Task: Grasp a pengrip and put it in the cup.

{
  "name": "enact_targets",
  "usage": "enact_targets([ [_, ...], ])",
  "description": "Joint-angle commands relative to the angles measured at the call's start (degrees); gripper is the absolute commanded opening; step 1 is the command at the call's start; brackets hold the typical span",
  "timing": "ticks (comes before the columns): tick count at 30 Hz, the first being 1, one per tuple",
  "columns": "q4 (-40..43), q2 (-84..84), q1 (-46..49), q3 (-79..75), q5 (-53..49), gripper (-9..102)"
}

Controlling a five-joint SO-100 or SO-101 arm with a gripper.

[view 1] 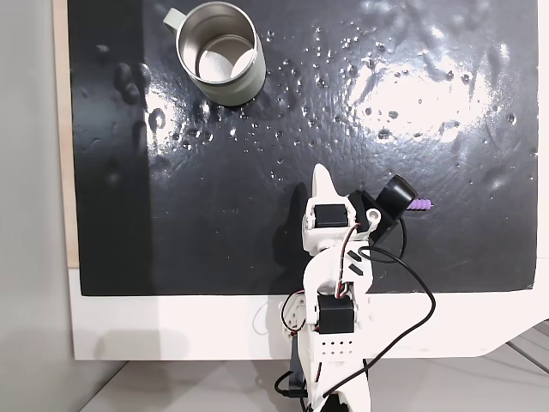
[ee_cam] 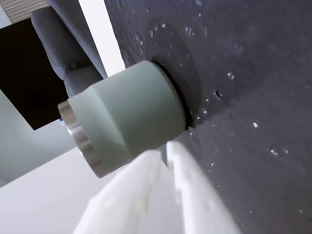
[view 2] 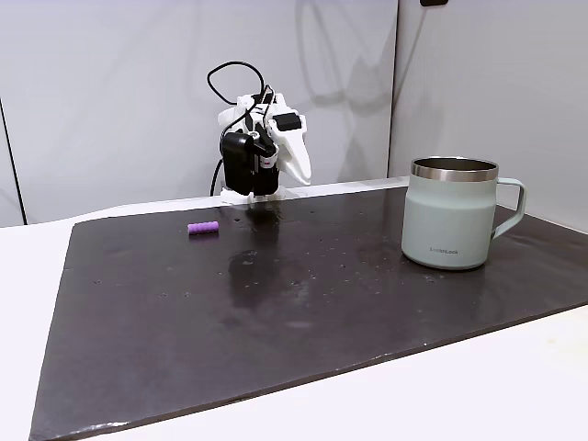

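Though nr arm, pengrip [view 1: 420, 206] apart frm gripper [view 1: 322, 174].

The gripper [view 2: 301, 175] hangs folded above the dark mat's [view 2: 276, 312] far edge. The pengrip [view 2: 203, 227] lies lower left of it, the cup [view 2: 450, 225] well right.

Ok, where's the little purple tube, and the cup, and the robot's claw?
Pengrip [view 2: 203, 227]: a fixed view, middle of the purple tube lying on the mat.
Cup [view 2: 451, 220]: same fixed view, its pale outer wall.
Gripper [ee_cam: 164, 150]: wrist view, between the white fingertips, which look shut.
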Motion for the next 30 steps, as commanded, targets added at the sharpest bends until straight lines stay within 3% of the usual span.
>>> enact_targets([
  [1, -2.1, 0.7, -1.5, 3.2, -2.4, 0],
  [16, -2.0, 0.7, 0.0, 2.7, -1.4, 0],
  [23, 8.9, -0.3, 1.5, -12.6, -5.4, 0],
  [30, 21.0, -20.5, 3.3, -36.8, -8.6, 0],
])
